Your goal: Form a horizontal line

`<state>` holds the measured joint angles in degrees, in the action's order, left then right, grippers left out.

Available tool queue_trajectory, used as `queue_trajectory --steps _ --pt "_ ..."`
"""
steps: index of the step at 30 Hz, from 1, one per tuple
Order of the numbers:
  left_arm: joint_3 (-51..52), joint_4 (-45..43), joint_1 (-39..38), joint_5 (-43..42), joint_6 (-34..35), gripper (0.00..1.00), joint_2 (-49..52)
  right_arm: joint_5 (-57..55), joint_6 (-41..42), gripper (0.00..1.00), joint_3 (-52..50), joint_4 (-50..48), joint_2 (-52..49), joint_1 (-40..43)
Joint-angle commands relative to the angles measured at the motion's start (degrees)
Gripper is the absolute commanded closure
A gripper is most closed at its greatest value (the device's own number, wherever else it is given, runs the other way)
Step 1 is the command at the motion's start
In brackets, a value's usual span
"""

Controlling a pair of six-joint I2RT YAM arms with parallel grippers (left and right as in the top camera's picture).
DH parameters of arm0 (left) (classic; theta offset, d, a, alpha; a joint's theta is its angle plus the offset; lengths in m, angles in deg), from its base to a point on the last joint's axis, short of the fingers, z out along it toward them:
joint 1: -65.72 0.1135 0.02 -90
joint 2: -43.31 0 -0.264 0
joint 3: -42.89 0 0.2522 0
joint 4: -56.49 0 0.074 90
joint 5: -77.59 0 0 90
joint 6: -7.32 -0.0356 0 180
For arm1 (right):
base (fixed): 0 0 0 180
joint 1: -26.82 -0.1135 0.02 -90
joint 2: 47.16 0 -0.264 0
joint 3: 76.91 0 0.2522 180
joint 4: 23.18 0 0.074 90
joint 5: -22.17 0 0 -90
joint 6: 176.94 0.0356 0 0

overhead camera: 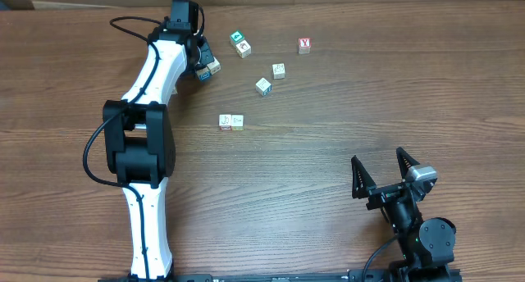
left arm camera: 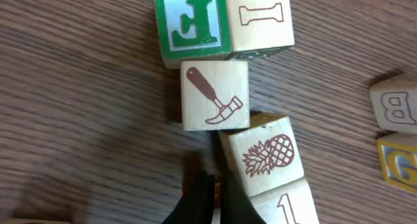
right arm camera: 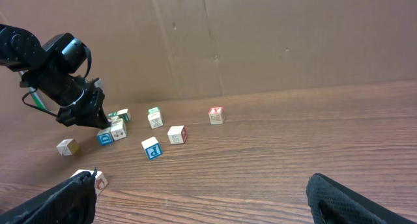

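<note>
With left tool (left arm camera: 218,193) pinched narrow on nothing amid crowded cubes (left arm camera: 215,97) at far left, well apart from the two-cube horizontal line (overhead camera: 231,122) at mid worktop (overhead camera: 312,225), and right tool (overhead camera: 377,156) wide near right: likely to shove the pineapple cube (left arm camera: 266,155) askew rather than grasp it.

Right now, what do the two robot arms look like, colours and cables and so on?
The left arm has white links, black joint housings and looping black cables. The right arm is all black with a grey wrist block and ribbed, tapered black fingers.
</note>
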<state>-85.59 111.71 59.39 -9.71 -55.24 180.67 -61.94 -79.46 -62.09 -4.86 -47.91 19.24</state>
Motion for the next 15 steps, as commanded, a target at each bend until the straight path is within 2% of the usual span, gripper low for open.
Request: queue_trajectory --steps 1,6,15 --pt "0.20 -0.72 -0.81 -7.39 -0.68 0.96 1.77 -0.42 0.13 0.00 -0.59 -0.17 0.31 0.20" --pt "0.20 -4.63 -1.11 -19.89 -2.14 0.96 1.77 -0.42 0.13 0.00 -0.59 -0.17 0.31 0.20" --pt "0.17 -7.45 -2.82 -20.28 -2.16 0.95 1.75 -0.42 0.13 0.00 -0.59 -0.17 0.31 0.20"
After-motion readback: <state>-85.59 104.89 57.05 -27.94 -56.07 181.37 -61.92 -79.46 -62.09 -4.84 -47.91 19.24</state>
